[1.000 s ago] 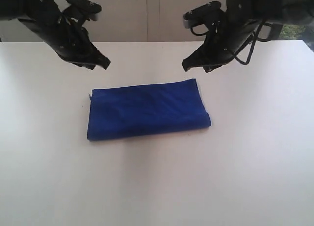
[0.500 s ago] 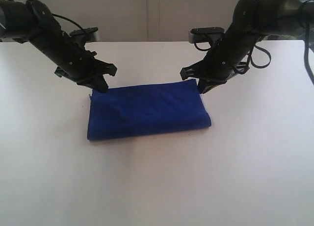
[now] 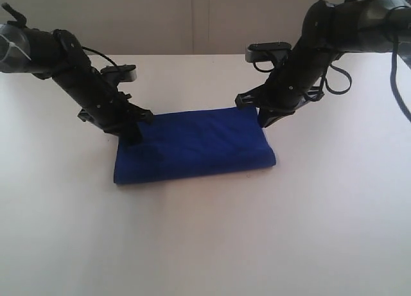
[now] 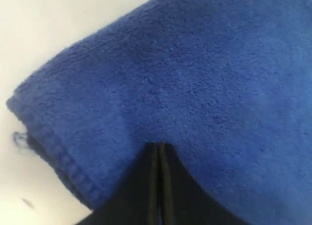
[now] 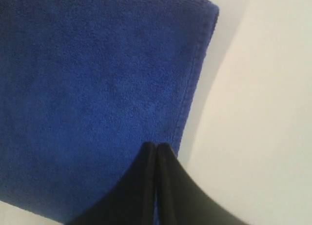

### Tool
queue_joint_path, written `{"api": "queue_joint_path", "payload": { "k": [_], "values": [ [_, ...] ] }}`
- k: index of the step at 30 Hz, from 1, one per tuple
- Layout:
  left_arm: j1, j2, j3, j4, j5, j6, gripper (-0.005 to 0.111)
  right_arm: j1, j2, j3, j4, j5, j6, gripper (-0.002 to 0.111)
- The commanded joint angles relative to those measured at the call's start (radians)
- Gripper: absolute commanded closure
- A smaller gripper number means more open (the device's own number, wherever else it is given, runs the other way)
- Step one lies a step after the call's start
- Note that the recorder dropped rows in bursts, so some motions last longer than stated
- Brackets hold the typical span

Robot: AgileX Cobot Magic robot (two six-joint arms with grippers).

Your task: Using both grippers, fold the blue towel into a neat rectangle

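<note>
The blue towel lies folded into a flat rectangle in the middle of the white table. My left gripper has come down on the towel's far left corner. Its jaws are shut and the tips rest on the cloth, with no cloth visible between them. My right gripper is at the far right corner, also shut. Its tips hover just inside the hemmed edge of the towel. A small pale scrap, perhaps the tag, pokes out by the left corner.
The white table stretches wide around the towel on every side. A pale wall runs behind the table's far edge. Thin black cables loop off the right arm.
Both arms have dropped from above the back of the table toward the towel's two far corners, but only the left is down on the cloth; the right still hovers above it. The towel has not visibly shifted.
</note>
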State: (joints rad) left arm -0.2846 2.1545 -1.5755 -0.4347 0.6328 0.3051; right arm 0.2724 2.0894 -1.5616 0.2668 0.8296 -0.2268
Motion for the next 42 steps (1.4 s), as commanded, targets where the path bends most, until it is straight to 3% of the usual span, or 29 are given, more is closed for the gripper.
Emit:
{"api": "queue_joint_path", "payload": {
  "k": [1, 15, 42],
  "values": [
    [0.002, -0.004, -0.002, 0.038, -0.012, 0.009, 0.107, -0.004, -0.002, 0.005, 0.002, -0.01, -0.013, 0.108],
    [0.002, -0.108, -0.053, 0.033, 0.049, 0.009, 0.107, -0.004, -0.014, 0.012, -0.006, 0.022, -0.02, 0.108],
    [0.002, 0.002, -0.041, 0.076, 0.007, 0.009, 0.107, 0.053, 0.018, 0.086, -0.032, 0.025, -0.027, 0.108]
  ]
}}
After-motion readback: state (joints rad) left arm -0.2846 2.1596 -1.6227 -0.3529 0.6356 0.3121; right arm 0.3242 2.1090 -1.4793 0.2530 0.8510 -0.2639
